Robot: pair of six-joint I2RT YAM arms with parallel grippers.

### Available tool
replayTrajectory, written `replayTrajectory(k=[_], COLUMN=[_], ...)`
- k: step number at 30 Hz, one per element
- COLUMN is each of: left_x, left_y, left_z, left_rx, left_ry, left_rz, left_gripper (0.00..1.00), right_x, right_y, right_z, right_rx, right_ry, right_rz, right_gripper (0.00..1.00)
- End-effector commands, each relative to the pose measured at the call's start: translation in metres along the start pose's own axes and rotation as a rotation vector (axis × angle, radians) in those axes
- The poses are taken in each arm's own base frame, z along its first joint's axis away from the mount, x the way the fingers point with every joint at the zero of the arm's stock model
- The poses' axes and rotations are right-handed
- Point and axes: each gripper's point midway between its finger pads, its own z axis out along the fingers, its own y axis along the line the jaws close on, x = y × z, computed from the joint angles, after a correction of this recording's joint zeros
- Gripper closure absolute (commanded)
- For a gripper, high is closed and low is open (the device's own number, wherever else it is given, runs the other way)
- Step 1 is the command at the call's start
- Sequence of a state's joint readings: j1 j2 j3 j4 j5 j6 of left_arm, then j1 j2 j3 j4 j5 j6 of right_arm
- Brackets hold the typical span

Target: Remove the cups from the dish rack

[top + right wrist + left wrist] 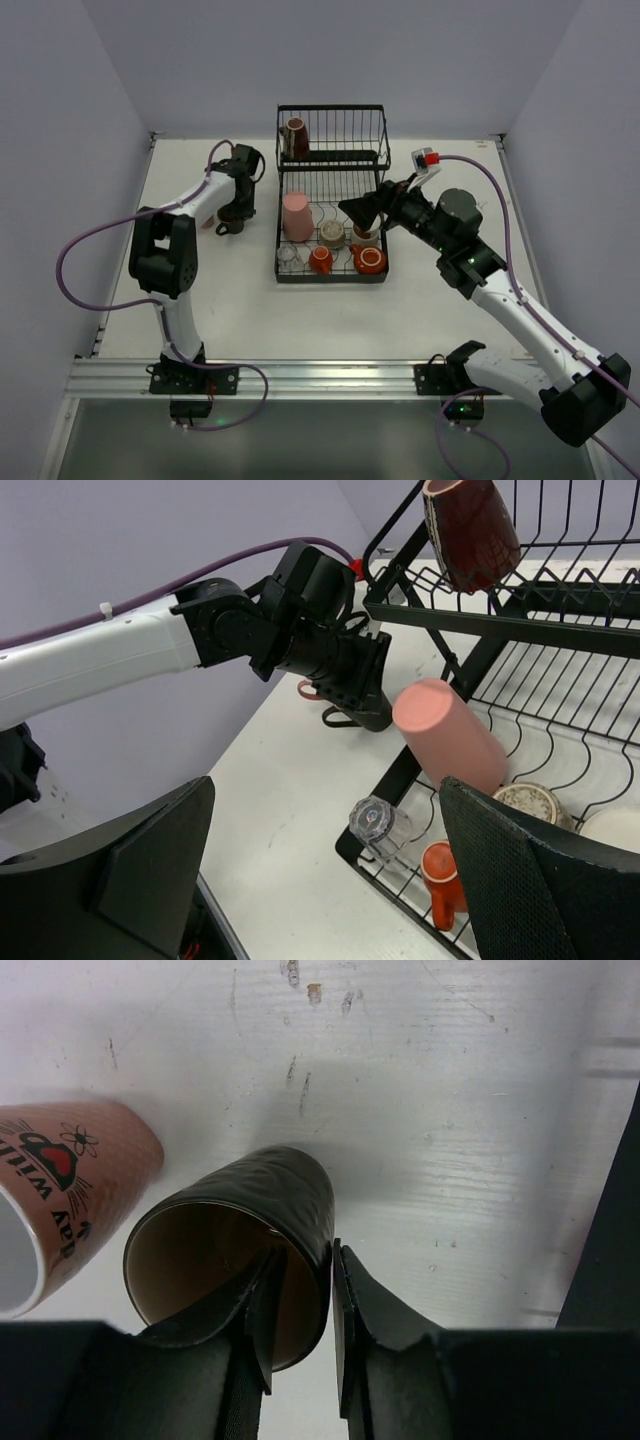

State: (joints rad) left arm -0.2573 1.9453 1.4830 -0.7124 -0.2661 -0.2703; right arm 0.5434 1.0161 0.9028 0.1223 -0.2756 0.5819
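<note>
**A:** Left of frame, the left tool (303, 1260) straddles the wall of the black cup (250, 1200) on the bench (450, 1110), with the pink mug (70, 1190) just beside it.

**B:** Gripping?

**A:** Can't tell. The jaws are narrow, with one finger inside.

**B:** Centre?

**A:** The dish rack (330, 280), with the pink tumbler (297, 217) on its lower tray. Right of it, the right tool (375, 203) hovers wide open and empty.

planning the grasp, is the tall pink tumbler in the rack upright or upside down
Upside down: the pink tumbler shows a closed flat end on top, standing in the dish rack's lower tray.
</note>
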Motion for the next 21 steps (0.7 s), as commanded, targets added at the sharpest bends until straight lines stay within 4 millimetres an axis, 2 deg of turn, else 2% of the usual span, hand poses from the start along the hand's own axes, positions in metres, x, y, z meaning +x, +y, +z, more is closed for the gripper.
replayTrajectory(k=[1, 5, 7, 8, 9, 11, 12, 14, 15, 16, 17, 18, 19, 20, 21], left_x=[-0.019, -0.033, -0.045, -0.05, -0.059, -0.069, -0.078, -0.084, -0.091, -0.093, -0.097, -0.101, -0.102, -0.103, -0.104], left_y=[0.007, 0.005, 0.004, 0.004, 0.004, 0.003, 0.004, 0.003, 0.004, 0.001, -0.001, -0.001, -0.009, -0.011, -0.011], left_z=[-0.009, -0.025, -0.041, -0.049, -0.064, -0.081, -0.097, -0.112, -0.128, -0.135, -0.142, -0.16, -0.17, -0.182, -0.202], left_rx=[-0.02, 0.004, 0.026, 0.038, 0.056, 0.087, 0.106, 0.14, 0.159, 0.189, 0.215, 0.247, 0.308, 0.343, 0.387], left_ry=[-0.051, -0.1, -0.147, -0.169, -0.213, -0.263, -0.318, -0.363, -0.414, -0.433, -0.465, -0.516, -0.541, -0.573, -0.637], left_rz=[0.018, -0.001, -0.017, -0.025, -0.038, -0.057, -0.076, -0.089, -0.108, -0.111, -0.124, -0.133, -0.127, -0.13, -0.149], left_gripper=[0.66, 0.52, 0.46, 0.4, 0.37, 0.31, 0.29, 0.27, 0.26, 0.26, 0.26, 0.26, 0.26, 0.26, 0.26], right_x=[-0.021, -0.028, -0.025, -0.033, -0.028, -0.039, -0.037, -0.041, -0.042, -0.035, -0.048, -0.049, -0.06, -0.056, -0.056], right_y=[0.015, 0.017, 0.014, 0.018, 0.011, 0.012, 0.009, 0.003, 0.002, -0.007, -0.003, -0.005, -0.001, -0.01, -0.011], right_z=[0.001, 0.006, 0.015, 0.017, 0.026, 0.034, 0.039, 0.052, 0.056, 0.065, 0.07, 0.075, 0.08, 0.09, 0.096], right_rx=[-0.034, -0.031, -0.03, -0.035, -0.019, -0.009, 0.003, 0.021, 0.026, 0.046, 0.041, 0.047, 0.048, 0.058, 0.059], right_ry=[-0.041, -0.038, -0.005, -0.005, 0.022, 0.036, 0.058, 0.083, 0.091, 0.123, 0.102, 0.105, 0.086, 0.104, 0.107], right_rz=[-0.034, -0.07, -0.087, -0.12, -0.126, -0.175, -0.184, -0.215, -0.225, -0.225, -0.254, -0.262, -0.276, -0.29, -0.298], right_gripper=[0.04, 0.05, 0.07, 0.07, 0.09, 0.11, 0.13, 0.16, 0.18, 0.2, 0.2, 0.22, 0.28, 0.32, 0.35])
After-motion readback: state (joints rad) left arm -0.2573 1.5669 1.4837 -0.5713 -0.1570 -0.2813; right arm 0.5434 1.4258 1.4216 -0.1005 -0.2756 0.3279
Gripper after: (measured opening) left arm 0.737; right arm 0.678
